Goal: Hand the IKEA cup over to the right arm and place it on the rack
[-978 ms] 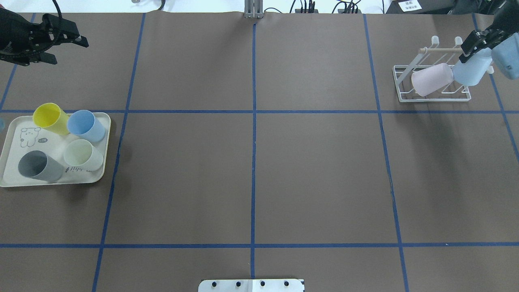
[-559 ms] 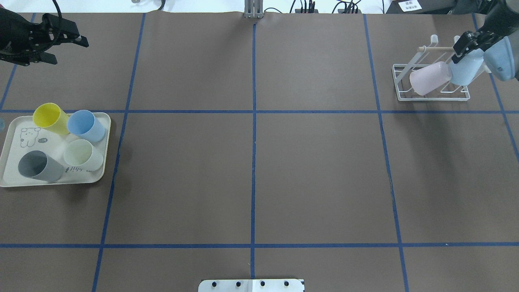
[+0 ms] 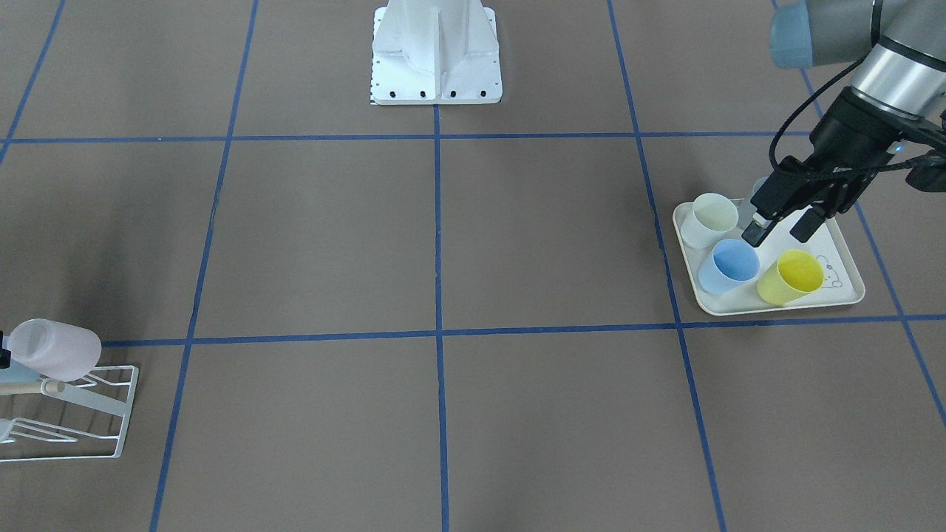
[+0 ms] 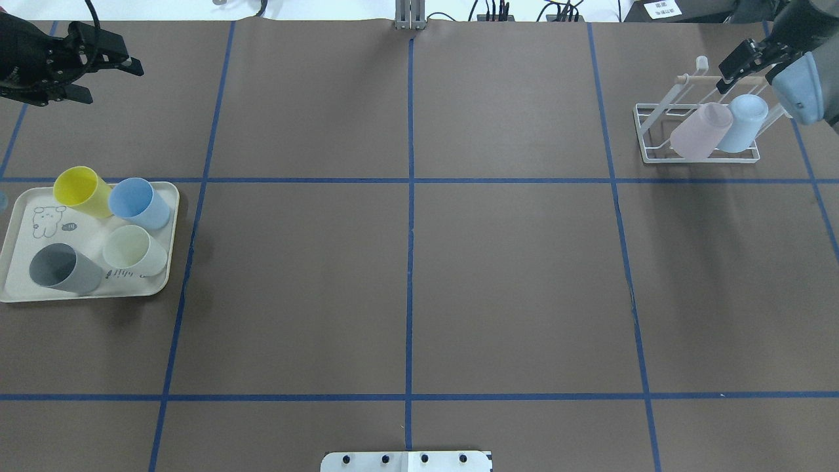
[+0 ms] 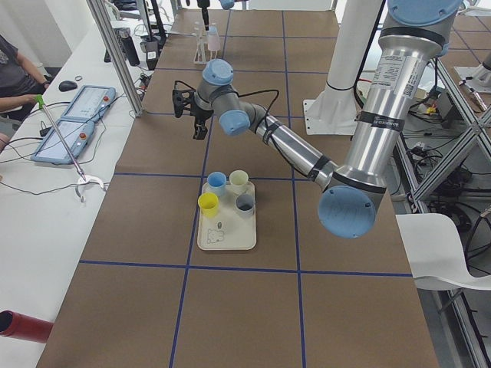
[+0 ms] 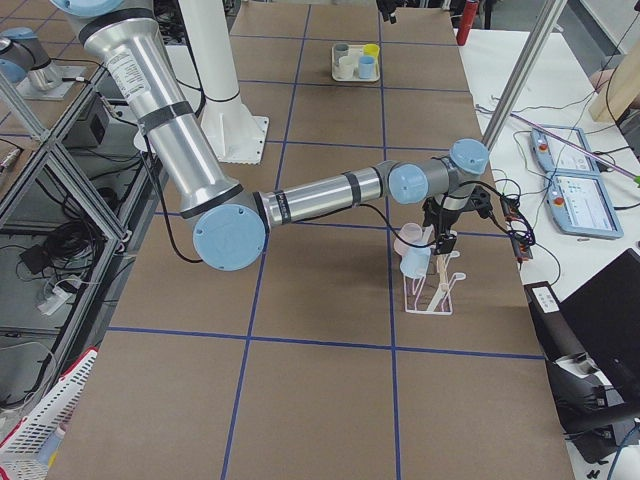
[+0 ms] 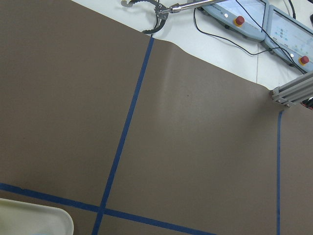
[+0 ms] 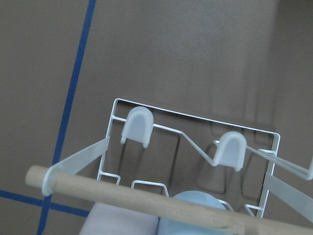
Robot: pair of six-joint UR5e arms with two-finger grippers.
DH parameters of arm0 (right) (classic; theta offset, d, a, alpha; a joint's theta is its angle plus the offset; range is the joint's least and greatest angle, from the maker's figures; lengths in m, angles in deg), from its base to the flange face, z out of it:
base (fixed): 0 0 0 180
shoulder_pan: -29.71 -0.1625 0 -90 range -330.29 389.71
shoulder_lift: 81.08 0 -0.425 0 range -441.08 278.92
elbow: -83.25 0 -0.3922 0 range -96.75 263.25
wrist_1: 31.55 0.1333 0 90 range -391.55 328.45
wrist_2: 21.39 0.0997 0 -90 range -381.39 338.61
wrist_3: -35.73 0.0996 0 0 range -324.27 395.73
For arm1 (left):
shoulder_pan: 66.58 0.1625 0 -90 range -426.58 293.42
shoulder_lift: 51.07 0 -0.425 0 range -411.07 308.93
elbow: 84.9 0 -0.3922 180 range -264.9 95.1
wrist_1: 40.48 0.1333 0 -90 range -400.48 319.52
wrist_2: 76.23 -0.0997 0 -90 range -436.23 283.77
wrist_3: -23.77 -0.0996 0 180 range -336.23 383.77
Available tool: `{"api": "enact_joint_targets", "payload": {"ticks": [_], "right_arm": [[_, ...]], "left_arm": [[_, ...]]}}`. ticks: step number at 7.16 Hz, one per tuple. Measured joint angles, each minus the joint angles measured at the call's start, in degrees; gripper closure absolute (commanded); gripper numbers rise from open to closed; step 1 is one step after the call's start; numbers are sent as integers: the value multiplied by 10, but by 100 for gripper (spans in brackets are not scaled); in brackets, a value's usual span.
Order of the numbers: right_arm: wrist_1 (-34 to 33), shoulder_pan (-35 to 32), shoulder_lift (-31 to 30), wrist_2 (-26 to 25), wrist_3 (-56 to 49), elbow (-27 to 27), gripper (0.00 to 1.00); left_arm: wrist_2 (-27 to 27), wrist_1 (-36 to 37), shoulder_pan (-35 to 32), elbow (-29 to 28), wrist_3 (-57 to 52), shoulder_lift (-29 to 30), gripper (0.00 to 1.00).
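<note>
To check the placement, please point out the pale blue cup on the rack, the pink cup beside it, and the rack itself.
pale blue cup (image 4: 739, 126): overhead exterior view, its side wall.
pink cup (image 4: 699, 132): overhead exterior view, its side wall.
rack (image 8: 138, 125): right wrist-mounted view, a white capped prong.

Overhead camera, behind the robot, looks down on the whole desk (image 4: 524, 295); the front camera faces it steeply from across. Both take in the tray (image 4: 16, 262) and the rack (image 4: 695, 78). Side cameras look along the desk from either end. Right wrist camera sits close above the rack; left wrist sees desk and a tray corner
</note>
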Motion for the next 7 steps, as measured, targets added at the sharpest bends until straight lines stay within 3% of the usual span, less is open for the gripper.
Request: {"api": "enact_joint_targets", "payload": {"ticks": [3, 5, 7], "right_arm": [[0, -3, -2, 6, 19, 26, 1], [0, -4, -40, 7, 43, 92, 1], [0, -4, -79, 8, 70, 156, 1]], "left_arm": [[-2, 0, -11, 9, -92, -61, 0], [-4, 0, -28, 9, -209, -127, 0], [-4, -2, -28, 8, -255, -188, 0]]}}
